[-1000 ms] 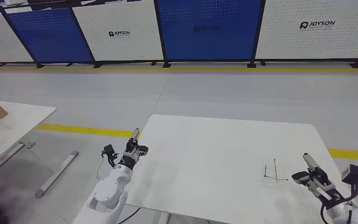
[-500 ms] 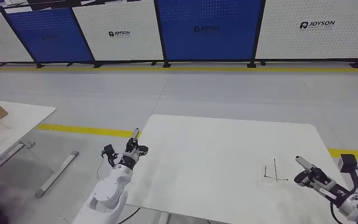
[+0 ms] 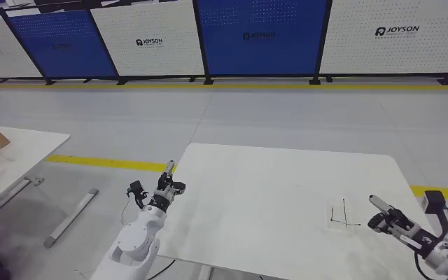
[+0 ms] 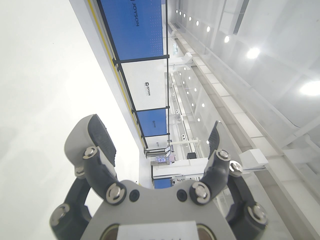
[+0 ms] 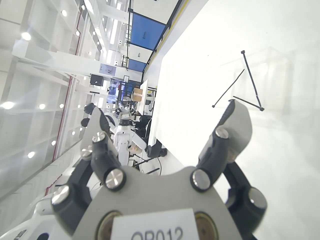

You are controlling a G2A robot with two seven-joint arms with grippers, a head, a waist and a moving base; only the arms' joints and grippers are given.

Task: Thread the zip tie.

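Thin black zip ties [image 3: 344, 212] lie crossed on the white table [image 3: 280, 203] near its right end. In the right wrist view two of them [image 5: 251, 81] meet at one head and a third [image 5: 228, 88] lies beside them. My right gripper [image 3: 378, 212] hovers just right of the ties, open and holding nothing [image 5: 166, 116]. My left gripper [image 3: 170, 175] is at the table's left edge, far from the ties, open and holding nothing [image 4: 157, 136].
A faint clear tray outline [image 5: 272, 51] surrounds the ties. The wide table middle [image 3: 259, 210] is bare. Blue and white partition panels [image 3: 259, 35] stand beyond a yellow floor line. Another white table [image 3: 28, 150] stands at the far left.
My right gripper has shifted a little left and down the picture, closer to the zip ties. The left arm and the ties have stayed where they were.
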